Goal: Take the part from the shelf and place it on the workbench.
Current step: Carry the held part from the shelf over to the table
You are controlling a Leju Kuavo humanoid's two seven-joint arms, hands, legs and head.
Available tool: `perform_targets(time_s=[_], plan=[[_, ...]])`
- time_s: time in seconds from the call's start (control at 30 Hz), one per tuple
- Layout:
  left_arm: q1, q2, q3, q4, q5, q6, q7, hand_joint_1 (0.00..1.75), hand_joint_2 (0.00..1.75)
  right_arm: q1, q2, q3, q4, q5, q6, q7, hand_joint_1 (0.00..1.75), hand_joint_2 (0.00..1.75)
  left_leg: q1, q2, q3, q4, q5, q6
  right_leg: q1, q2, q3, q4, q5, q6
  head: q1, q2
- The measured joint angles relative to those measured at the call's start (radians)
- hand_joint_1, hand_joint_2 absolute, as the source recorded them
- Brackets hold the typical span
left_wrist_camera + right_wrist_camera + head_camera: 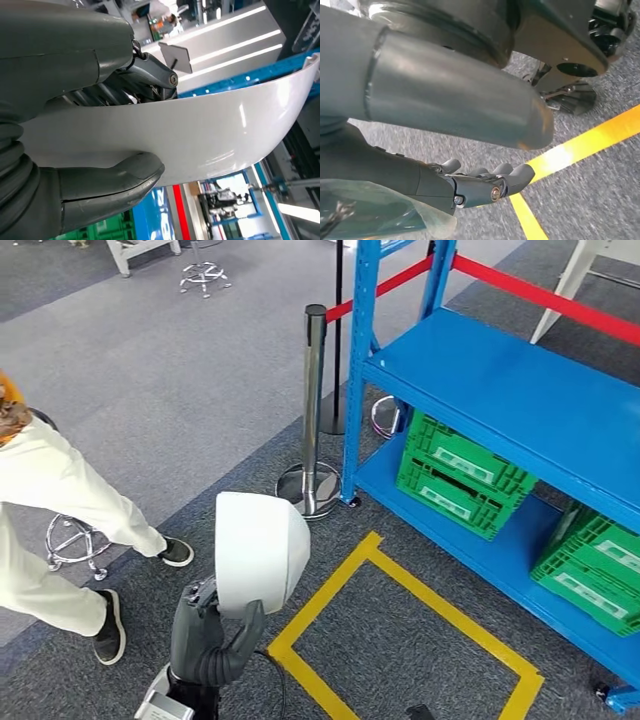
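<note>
You face grey carpet (pixel 189 370) beside the blue shelf (pixel 521 390). The part (pixel 256 552), a glossy white curved shell, sits gripped in your left hand (pixel 207 645); your right hand (pixel 471 185) hangs loosely open, holding nothing

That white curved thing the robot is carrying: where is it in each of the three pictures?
Head view: white part, low and left of middle, gripped by the left hand.
Left wrist view: white part stretches across the middle.
Right wrist view: not in it.
Shared landmark: blue shelf.
</note>
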Motion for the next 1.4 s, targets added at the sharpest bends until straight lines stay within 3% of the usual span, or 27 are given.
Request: perform_targets(time_s=[0.07, 0.1, 0.13, 0.17, 0.2, 0.27, 0.33, 0.4, 0.43, 0.47, 0.53, 0.57, 0.63, 0.7, 0.77, 0.83, 0.9, 0.93, 1.0, 1.07, 1.13, 1.2, 1.23, 1.3, 1.33, 1.4], plan=[[0.000, 0.000, -0.002, 0.000, -0.003, 0.000, 0.003, 1.75, 1.75, -0.001, 0.003, 0.000, 0.000, 0.000, -0.012, 0.000, 0.00, 0.00, -0.008, 0.054, 0.058, -0.115, 0.036, 0.008, 0.005, -0.022, 0.006, 0.002, -0.007, 0.011, -0.001, 0.000], [0.001, 0.000, -0.002, -0.001, -0.005, 0.000, 0.004, 1.75, 1.75, -0.001, 0.004, 0.000, 0.000, 0.000, -0.013, 0.001, 0.00, 0.00, -0.013, 0.070, 0.068, -0.140, 0.037, 0.016, 0.009, -0.033, 0.008, 0.002, -0.010, 0.016, 0.000, 0.000], [0.003, 0.000, -0.003, -0.001, -0.007, -0.001, 0.004, 1.75, 1.75, -0.002, 0.005, 0.000, 0.000, 0.000, -0.008, 0.001, 0.00, 0.00, -0.018, 0.070, 0.068, -0.145, 0.033, 0.024, 0.010, -0.045, 0.010, 0.001, -0.012, 0.022, 0.001, 0.000], [0.004, 0.001, -0.004, -0.002, -0.009, -0.001, 0.005, 1.75, 1.75, -0.003, 0.005, 0.000, 0.000, 0.000, -0.002, 0.000, 0.00, 0.00, -0.018, 0.055, 0.065, -0.147, 0.034, 0.034, 0.009, -0.057, 0.013, 0.000, -0.015, 0.028, 0.001, 0.000], [0.007, 0.001, -0.005, -0.003, -0.010, -0.001, 0.005, 1.75, 1.75, -0.005, 0.005, 0.000, 0.000, 0.000, 0.003, -0.001, 0.00, 0.00, -0.018, 0.041, 0.065, -0.150, 0.036, 0.041, 0.007, -0.054, 0.014, 0.001, -0.020, 0.035, 0.003, 0.000], [0.007, 0.000, -0.007, -0.004, -0.010, -0.002, 0.006, 1.75, 1.75, -0.008, 0.005, 0.000, 0.000, -0.001, 0.008, -0.003, 0.00, 0.00, -0.016, 0.015, 0.066, -0.156, 0.041, 0.056, 0.002, -0.004, -0.004, 0.047, -0.056, 0.043, 0.007, 0.000], [0.005, 0.000, -0.009, -0.004, -0.011, -0.001, 0.008, 1.75, 1.75, -0.007, 0.005, 0.000, 0.000, -0.001, 0.004, -0.002, 0.00, 0.00, -0.017, -0.011, 0.065, -0.157, 0.043, 0.065, 0.002, 0.057, -0.064, 0.172, -0.121, 0.042, 0.012, 0.000], [0.007, 0.001, -0.009, -0.004, -0.011, -0.001, 0.010, 1.75, 1.75, -0.002, 0.006, 0.000, 0.000, 0.000, -0.006, 0.002, 0.00, 0.00, -0.021, -0.043, 0.064, -0.157, 0.043, 0.069, 0.003, 0.075, -0.123, 0.280, -0.151, 0.037, 0.013, 0.000], [0.009, 0.002, -0.009, -0.004, -0.011, 0.000, 0.011, 1.75, 1.75, 0.000, 0.007, 0.000, 0.000, 0.001, -0.011, 0.005, 0.00, 0.00, -0.023, -0.059, 0.064, -0.156, 0.044, 0.070, 0.004, 0.078, -0.132, 0.286, -0.138, 0.033, 0.013, 0.000], [0.010, 0.003, -0.009, -0.004, -0.011, 0.000, 0.012, 1.75, 1.75, 0.002, 0.009, 0.000, 0.000, 0.001, -0.013, 0.008, 0.00, 0.00, -0.023, -0.075, 0.065, -0.155, 0.044, 0.070, 0.005, 0.083, -0.122, 0.253, -0.107, 0.029, 0.013, 0.000], [0.012, 0.005, -0.009, -0.004, -0.011, 0.000, 0.012, 1.75, 1.75, 0.002, 0.011, 0.000, 0.000, 0.002, -0.016, 0.016, 0.00, 0.00, -0.025, -0.104, 0.065, -0.151, 0.044, 0.068, 0.006, 0.119, -0.071, 0.125, -0.033, 0.019, 0.013, 0.000], [0.013, 0.005, -0.010, -0.004, -0.011, 0.000, 0.013, 1.75, 1.75, 0.002, 0.012, 0.001, 0.000, 0.002, -0.016, 0.019, 0.00, 0.00, -0.025, -0.117, 0.062, -0.147, 0.044, 0.065, 0.005, 0.141, -0.047, 0.069, -0.011, 0.016, 0.013, 0.000], [0.014, 0.006, -0.010, -0.004, -0.010, 0.002, 0.014, 1.75, 1.75, 0.001, 0.013, 0.001, 0.000, 0.002, -0.016, 0.021, 0.00, 0.00, -0.023, -0.137, 0.054, -0.144, 0.047, 0.055, 0.006, 0.166, -0.025, 0.023, -0.005, 0.013, 0.012, 0.000], [0.016, 0.009, -0.009, -0.004, -0.006, 0.002, 0.017, 1.75, 1.75, 0.001, 0.014, 0.001, 0.000, 0.002, -0.016, 0.018, 0.00, 0.00, -0.019, -0.156, 0.047, -0.144, 0.051, 0.043, 0.005, 0.147, -0.017, 0.016, -0.002, 0.008, 0.012, 0.000], [0.019, 0.012, -0.009, -0.005, 0.000, 0.000, 0.020, 1.75, 1.75, 0.000, 0.016, 0.000, 0.000, 0.004, -0.017, 0.013, 0.00, 0.00, -0.021, -0.127, 0.032, -0.112, 0.030, 0.032, 0.001, 0.121, -0.011, 0.007, 0.003, 0.000, 0.008, 0.000], [0.019, 0.014, -0.009, -0.005, 0.007, -0.003, 0.021, 1.75, 1.75, 0.000, 0.018, 0.001, 0.000, 0.005, -0.016, 0.008, 0.00, 0.00, -0.020, -0.069, -0.016, -0.007, -0.027, 0.021, 0.002, 0.091, -0.005, 0.004, 0.001, -0.005, 0.002, 0.000], [0.021, 0.016, -0.010, -0.005, 0.012, -0.003, 0.021, 1.75, 1.75, 0.004, 0.019, 0.001, 0.000, 0.006, -0.015, 0.003, 0.00, 0.00, -0.014, -0.042, -0.069, 0.106, -0.070, 0.012, 0.003, 0.059, -0.002, 0.004, -0.003, -0.008, 0.000, 0.000], [0.021, 0.016, -0.009, -0.005, 0.015, -0.002, 0.020, 1.75, 1.75, 0.005, 0.019, 0.001, 0.000, 0.006, -0.015, 0.002, 0.00, 0.00, -0.010, -0.035, -0.077, 0.123, -0.067, 0.009, 0.003, 0.043, 0.000, 0.004, -0.006, -0.008, -0.001, 0.000], [0.022, 0.016, -0.009, -0.006, 0.021, 0.001, 0.016, 1.75, 1.75, 0.005, 0.020, 0.001, 0.000, 0.009, -0.015, -0.001, 0.00, 0.00, -0.005, -0.017, -0.038, 0.050, -0.014, 0.008, 0.003, 0.014, 0.007, 0.005, -0.011, -0.004, -0.001, 0.000], [0.021, 0.016, -0.009, -0.009, 0.025, 0.002, 0.012, 1.75, 1.75, 0.003, 0.021, 0.001, 0.000, 0.012, -0.015, 0.000, 0.00, 0.00, -0.009, 0.028, 0.028, -0.074, 0.033, 0.012, 0.006, -0.009, 0.012, 0.006, -0.021, 0.006, -0.001, 0.000], [0.022, 0.015, -0.009, -0.011, 0.028, 0.002, 0.009, 1.75, 1.75, 0.002, 0.022, 0.001, 0.000, 0.014, -0.015, 0.004, 0.00, 0.00, -0.018, 0.055, 0.055, -0.130, 0.035, 0.025, 0.012, -0.032, 0.013, 0.007, -0.030, 0.018, 0.000, 0.000], [0.025, 0.014, -0.007, -0.013, 0.032, 0.002, 0.008, 1.75, 1.75, -0.002, 0.022, 0.001, 0.000, 0.014, -0.015, 0.007, 0.00, 0.00, -0.020, 0.035, 0.054, -0.135, 0.032, 0.041, 0.011, -0.053, 0.021, 0.005, -0.037, 0.029, 0.002, 0.000], [0.026, 0.014, -0.007, -0.014, 0.032, 0.002, 0.008, 1.75, 1.75, -0.004, 0.022, 0.001, 0.000, 0.014, -0.015, 0.007, 0.00, 0.00, -0.020, 0.022, 0.053, -0.137, 0.033, 0.047, 0.009, -0.044, 0.022, 0.011, -0.045, 0.034, 0.003, 0.000], [0.026, 0.012, -0.006, -0.016, 0.032, 0.002, 0.007, 1.75, 1.75, -0.007, 0.022, 0.001, 0.000, 0.015, -0.015, 0.007, 0.00, 0.00, -0.016, -0.001, 0.054, -0.142, 0.037, 0.060, 0.006, 0.013, -0.007, 0.076, -0.085, 0.039, 0.008, 0.000], [0.025, 0.011, -0.006, -0.017, 0.032, 0.002, 0.007, 1.75, 1.75, -0.007, 0.022, 0.001, 0.000, 0.015, -0.015, 0.007, 0.00, 0.00, -0.017, -0.012, 0.054, -0.142, 0.036, 0.064, 0.005, 0.047, -0.038, 0.140, -0.115, 0.039, 0.011, 0.000], [0.025, 0.010, -0.006, -0.018, 0.031, 0.001, 0.007, 1.75, 1.75, -0.004, 0.022, 0.001, 0.000, 0.015, -0.015, 0.006, 0.00, 0.00, -0.020, -0.040, 0.055, -0.142, 0.035, 0.069, 0.006, 0.075, -0.114, 0.272, -0.158, 0.038, 0.012, 0.000]])
